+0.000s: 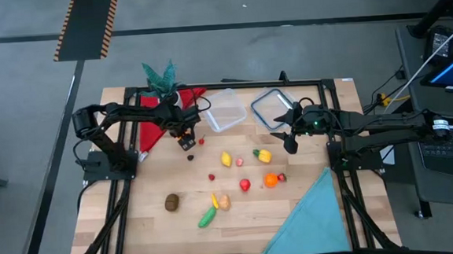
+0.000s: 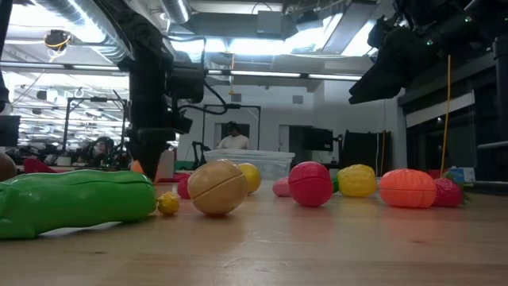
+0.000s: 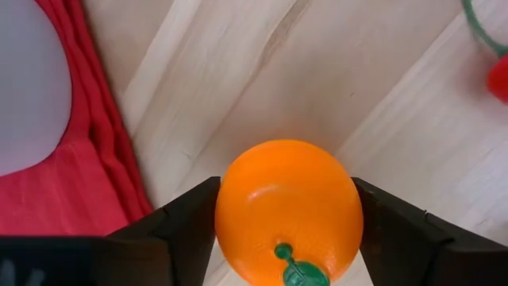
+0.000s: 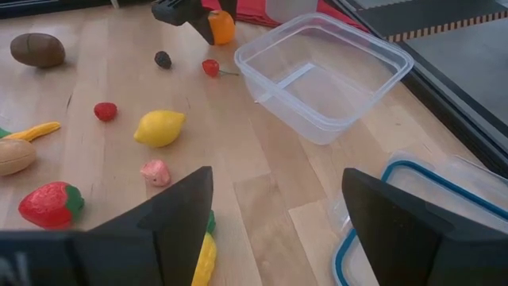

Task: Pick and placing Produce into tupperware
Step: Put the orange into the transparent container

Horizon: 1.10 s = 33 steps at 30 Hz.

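Overhead, table-level, two wrist views; shared table [image 1: 239, 209].

Orange fruit [image 3: 287, 210] bottom cut off

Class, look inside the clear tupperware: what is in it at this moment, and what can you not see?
The tupperware holds no produce; only its clear floor shows. The orange fruit sits between the left claw's fingers, beside the container. Nothing covers the inside.
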Available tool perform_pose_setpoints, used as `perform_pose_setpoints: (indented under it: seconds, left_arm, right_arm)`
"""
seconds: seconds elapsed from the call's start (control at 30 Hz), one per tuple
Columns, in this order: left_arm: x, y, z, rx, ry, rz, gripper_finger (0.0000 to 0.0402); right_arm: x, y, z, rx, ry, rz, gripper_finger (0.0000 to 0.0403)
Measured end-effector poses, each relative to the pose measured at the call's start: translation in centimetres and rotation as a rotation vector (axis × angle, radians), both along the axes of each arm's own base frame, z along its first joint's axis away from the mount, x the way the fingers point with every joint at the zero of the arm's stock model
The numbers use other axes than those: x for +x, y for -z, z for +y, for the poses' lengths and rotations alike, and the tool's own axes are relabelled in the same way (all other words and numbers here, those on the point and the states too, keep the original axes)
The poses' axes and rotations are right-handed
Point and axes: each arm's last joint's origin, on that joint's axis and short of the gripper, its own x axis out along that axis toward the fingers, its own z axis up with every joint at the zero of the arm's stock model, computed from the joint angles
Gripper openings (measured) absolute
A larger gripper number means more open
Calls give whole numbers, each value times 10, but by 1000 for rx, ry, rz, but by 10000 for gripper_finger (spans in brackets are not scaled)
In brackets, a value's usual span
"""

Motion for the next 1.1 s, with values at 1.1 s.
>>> perform_pose_setpoints:
  seconds: [1.1]
  left_arm:
    - [-20,-30,-4,-7,132,-3,239]
  right_arm:
    - [0,1,0,3,1,7,282]
